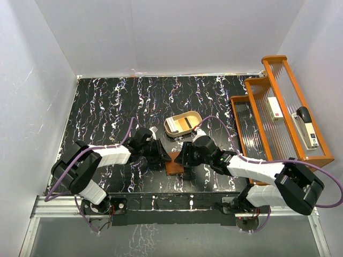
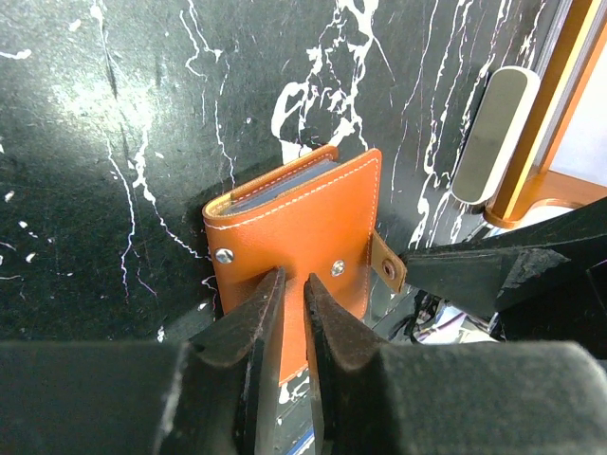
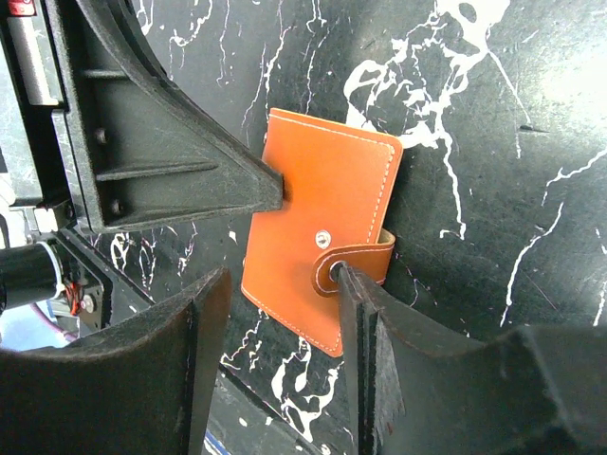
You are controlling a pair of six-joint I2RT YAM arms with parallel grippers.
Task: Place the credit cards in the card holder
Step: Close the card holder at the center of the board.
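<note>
White walls (image 1: 161,37); black white-veined tabletop (image 1: 107,101); orange-framed tiered rack (image 1: 276,60) at right; metal rail (image 1: 177,214) along near edge.

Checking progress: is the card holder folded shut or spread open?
Folded shut: the card holder has both covers together; its strap is unsnapped, the stud bare.

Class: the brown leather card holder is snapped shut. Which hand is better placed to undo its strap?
Right. The right hand is open with one finger against the snap strap; the left hand has its fingertips at the cover of the brown leather card holder.

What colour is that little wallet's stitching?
White, on the card holder; clearest in the right wrist view.
</note>
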